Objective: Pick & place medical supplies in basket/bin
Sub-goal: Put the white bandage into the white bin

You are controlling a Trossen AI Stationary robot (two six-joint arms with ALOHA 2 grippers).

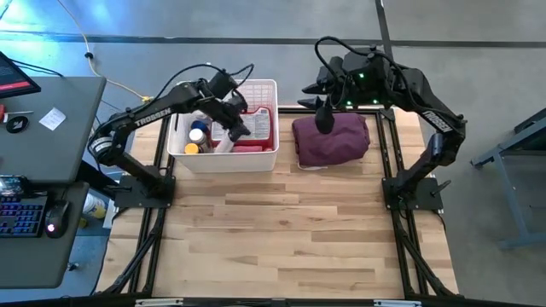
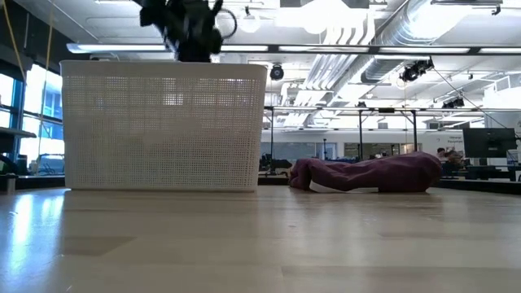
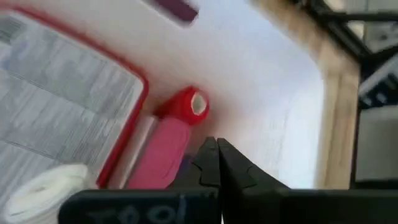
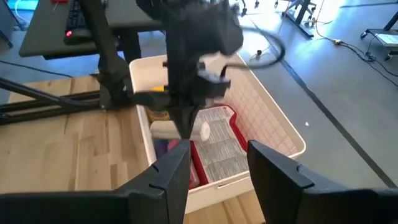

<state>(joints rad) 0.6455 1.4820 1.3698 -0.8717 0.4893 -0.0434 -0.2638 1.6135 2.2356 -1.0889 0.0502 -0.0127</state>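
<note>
Left gripper (image 1: 232, 115) inside the white basket (image 1: 266, 85)

Its fingers are pressed together, gripping nothing; supplies lie in the basket, red cylinder (image 3: 185, 106) beside the first-aid case (image 3: 62, 112); right gripper (image 4: 214, 165) hangs parted over the maroon cloth (image 1: 333, 141).

We see the white basket (image 1: 266, 85) standing upright on the table's far edge, just beside the maroon cloth bundle (image 1: 331, 139), its lattice walls plain in the low view. Inside it lies the flat red first-aid case (image 4: 219, 146), printed side up, with a white roll (image 4: 202, 131) at its edge. Beside the case rest a red cylinder (image 3: 185, 106) and a pink cylinder (image 3: 160, 152). Small bottles (image 1: 197, 135) stand at the basket's end farthest from the bundle.
</note>
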